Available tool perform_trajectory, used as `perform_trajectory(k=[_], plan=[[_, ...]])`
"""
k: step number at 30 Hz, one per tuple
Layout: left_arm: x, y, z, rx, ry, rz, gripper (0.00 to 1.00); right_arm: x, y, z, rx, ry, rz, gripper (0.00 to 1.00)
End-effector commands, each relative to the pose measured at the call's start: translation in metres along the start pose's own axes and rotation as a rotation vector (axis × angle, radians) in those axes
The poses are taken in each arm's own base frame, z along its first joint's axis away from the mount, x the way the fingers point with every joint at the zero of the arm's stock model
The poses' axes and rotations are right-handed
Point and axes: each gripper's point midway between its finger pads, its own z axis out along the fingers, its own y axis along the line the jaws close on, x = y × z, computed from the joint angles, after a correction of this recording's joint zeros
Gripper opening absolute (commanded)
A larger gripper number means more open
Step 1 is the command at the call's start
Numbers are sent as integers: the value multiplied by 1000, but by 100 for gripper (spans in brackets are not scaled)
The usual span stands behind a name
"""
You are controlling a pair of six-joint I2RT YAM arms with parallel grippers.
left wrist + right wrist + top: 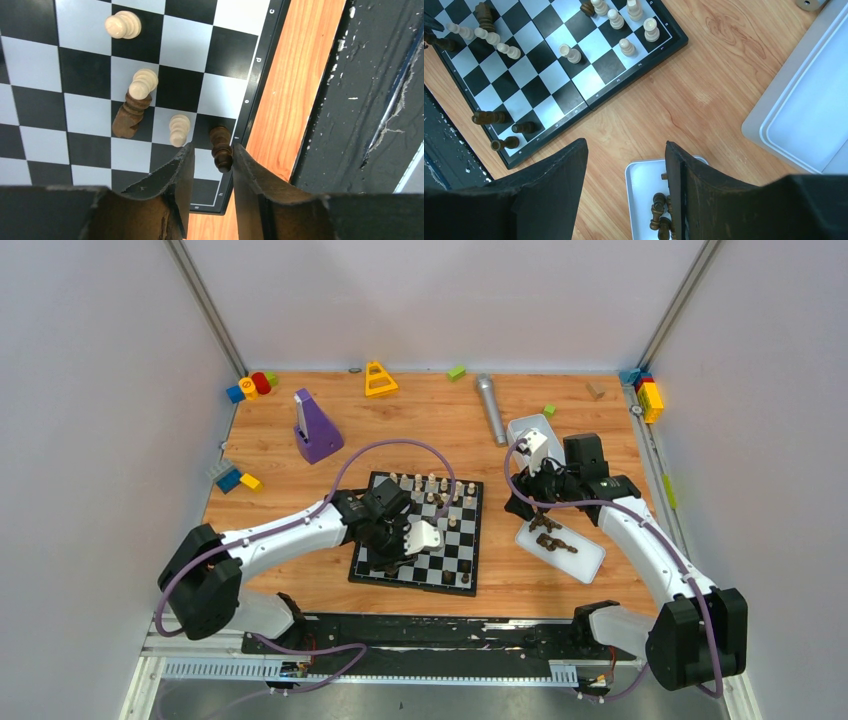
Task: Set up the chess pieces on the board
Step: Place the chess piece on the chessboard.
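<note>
Right, left tool (212, 150) stands part-open astride a dark brown turned piece (221, 150). There's a gap on one side, so no clamp. Piece looks upright on an edge square of the black-and-white checkered board (186, 44). Right tool (626, 160) is wide and empty, over the small white tray (636, 181) of dark brown pieces (658, 212). We reckon these are light, stiff, smooth and tippy: pinch low on the stem, fingers vertical, gentle squeeze.

Wooden table (285, 485), board (448, 558), 2 white trays (590, 562), toy blocks (250, 385)
</note>
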Motion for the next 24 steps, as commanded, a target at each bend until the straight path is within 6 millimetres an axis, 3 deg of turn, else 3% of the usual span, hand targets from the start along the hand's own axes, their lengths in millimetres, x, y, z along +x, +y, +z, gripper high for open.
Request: perform_trajectory(k=[1,8,12,19,24], plan=[[-21,15,-18,-99,-64,22,44,-4,-1,-2,1,-16,-21,59],[-38,27,-47,-201,-121,56,58,-4,-1,-1,0,-14,-18,60],[-55,33,-55,-220,-163,74,60,-4,-1,-1,0,-14,-18,60],[-81,36,-47,-147,-197,89,61,-4,-2,-2,4,-14,-17,59],[-93,56,-40,-201,-199,60,60,-4,-2,-2,8,-14,-19,59]])
